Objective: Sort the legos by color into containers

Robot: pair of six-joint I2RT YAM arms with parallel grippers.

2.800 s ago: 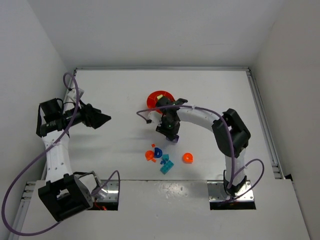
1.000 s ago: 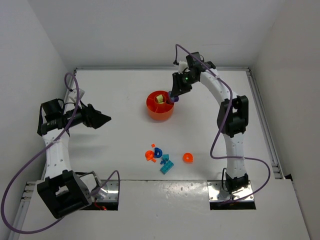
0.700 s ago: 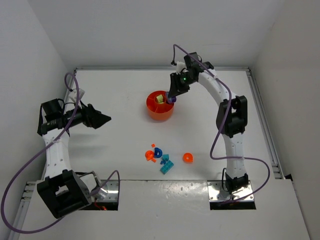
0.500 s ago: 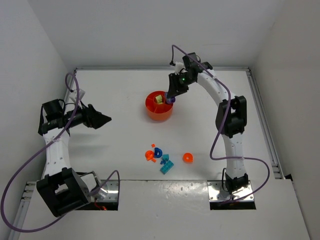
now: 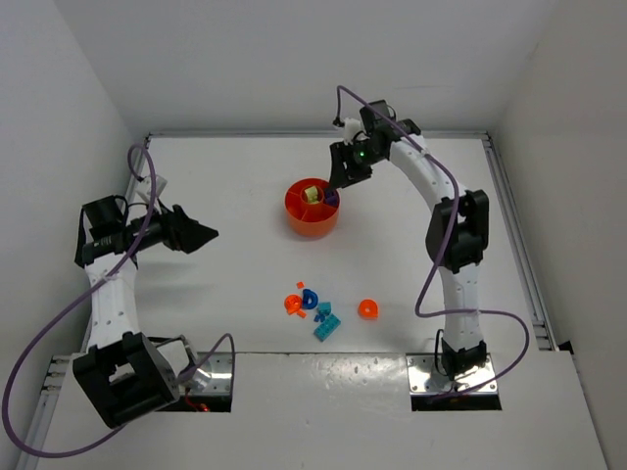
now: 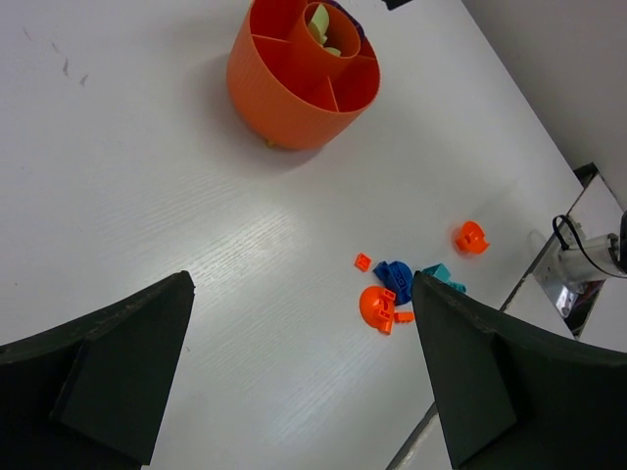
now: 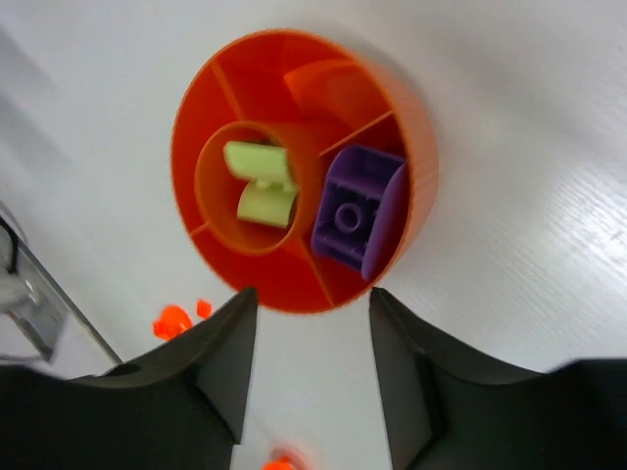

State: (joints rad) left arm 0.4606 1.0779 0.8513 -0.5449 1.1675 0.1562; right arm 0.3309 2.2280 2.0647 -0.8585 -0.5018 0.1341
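Right claw (image 7: 311, 299) hung over the far right rim of the orange dish (image 5: 312, 223), near the back of the white worktop (image 5: 225, 176). Its two fingers stood apart with nothing between them: released, empty.

The dish was round, with a central cup and outer segments divided by inner walls. A purple brick (image 7: 355, 213) lay hollow side up in one outer segment, on the side nearest the right claw and touching the wall of the central cup. Lime green bricks (image 7: 259, 182) sat in the central cup, two pieces as far as I could tell. The other outer segments visible from the right wrist held nothing I could make out.

Left claw (image 6: 302, 284) was out over the left side of the worktop, well apart from the dish and pointing toward the middle. Its fingers were spread wide and it gripped nothing.

The unsorted legos lay in a loose cluster on the near middle of the worktop, well apart from the dish:
- a round orange piece (image 5: 293, 305) just beside a blue brick (image 5: 310, 298)
- a tiny orange bit (image 5: 300, 285) just behind them
- cyan bricks (image 5: 326, 322) on the near side of the blue one, touching or nearly so
- a second round orange piece (image 5: 367, 309) alone to the right, near the cluster but apart
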